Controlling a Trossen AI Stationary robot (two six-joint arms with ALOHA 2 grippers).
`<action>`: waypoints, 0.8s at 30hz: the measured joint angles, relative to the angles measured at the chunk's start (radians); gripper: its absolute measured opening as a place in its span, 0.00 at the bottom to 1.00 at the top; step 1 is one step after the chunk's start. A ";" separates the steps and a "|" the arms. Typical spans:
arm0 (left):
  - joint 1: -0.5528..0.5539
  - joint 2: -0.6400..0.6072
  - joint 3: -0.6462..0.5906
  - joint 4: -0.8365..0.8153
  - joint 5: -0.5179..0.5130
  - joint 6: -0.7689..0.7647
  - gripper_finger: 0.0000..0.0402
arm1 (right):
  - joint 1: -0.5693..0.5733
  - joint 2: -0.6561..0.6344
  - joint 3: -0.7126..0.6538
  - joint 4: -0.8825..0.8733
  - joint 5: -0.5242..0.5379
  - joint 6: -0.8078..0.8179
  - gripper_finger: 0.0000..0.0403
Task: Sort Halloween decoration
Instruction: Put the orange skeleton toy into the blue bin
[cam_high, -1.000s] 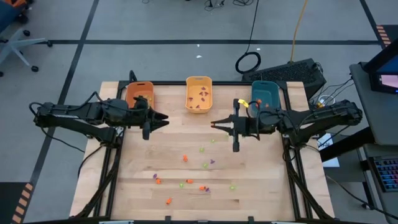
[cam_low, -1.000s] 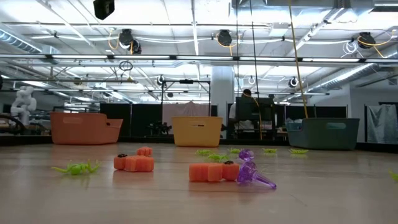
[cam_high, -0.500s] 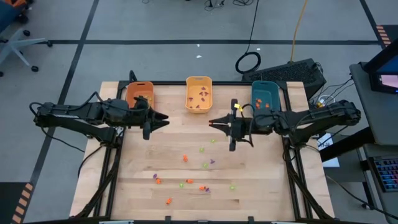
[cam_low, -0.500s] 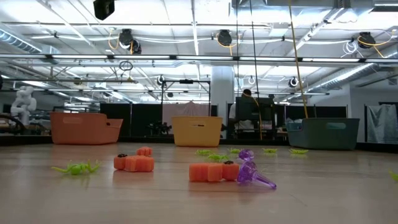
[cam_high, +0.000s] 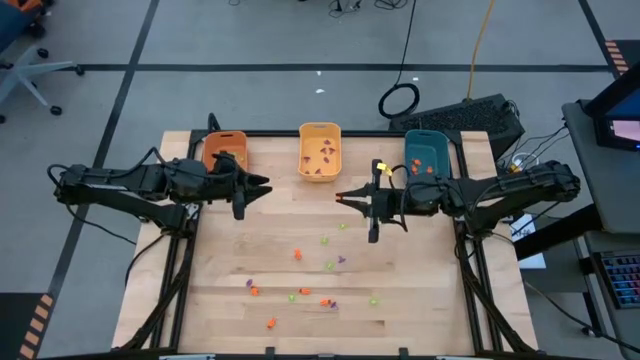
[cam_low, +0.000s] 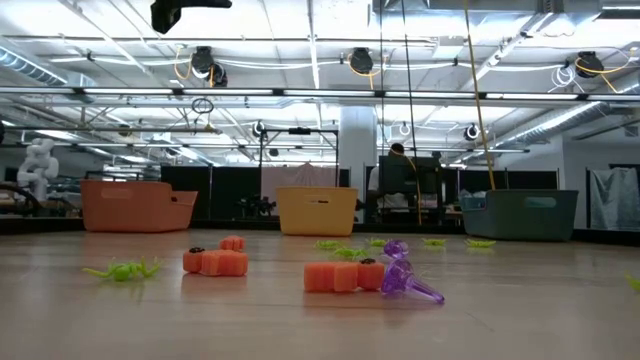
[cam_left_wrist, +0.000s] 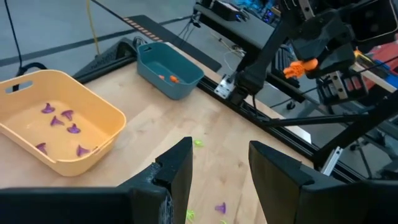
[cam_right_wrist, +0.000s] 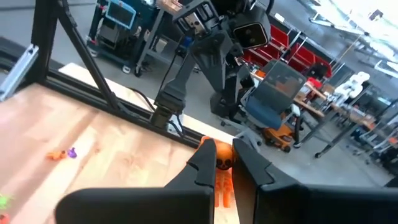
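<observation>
Right gripper (cam_high: 342, 197) hovers mid-table between the yellow oblong plastic bin (cam_high: 320, 131) and teal one (cam_high: 426, 139), jaws clenched on a tiny orange trinket (cam_right_wrist: 222, 157). Left gripper (cam_high: 263, 186) waits beside the orange bin (cam_high: 224, 139) — jaws parted, empty. Remaining orange, green and purple trinkets (cam_high: 298, 294) lie scattered across the wooden table's (cam_high: 420, 300) near half.
</observation>
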 joint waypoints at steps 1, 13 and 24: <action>0.000 0.000 0.000 0.000 -0.001 0.000 0.39 | 0.000 0.000 0.000 0.000 0.000 0.017 0.02; 0.000 0.001 0.000 0.000 -0.038 0.000 0.39 | 0.000 0.000 0.000 -0.028 0.006 0.303 0.02; 0.000 0.015 0.000 0.002 -0.039 -0.008 0.39 | -0.007 0.000 0.000 -0.034 0.058 0.779 0.02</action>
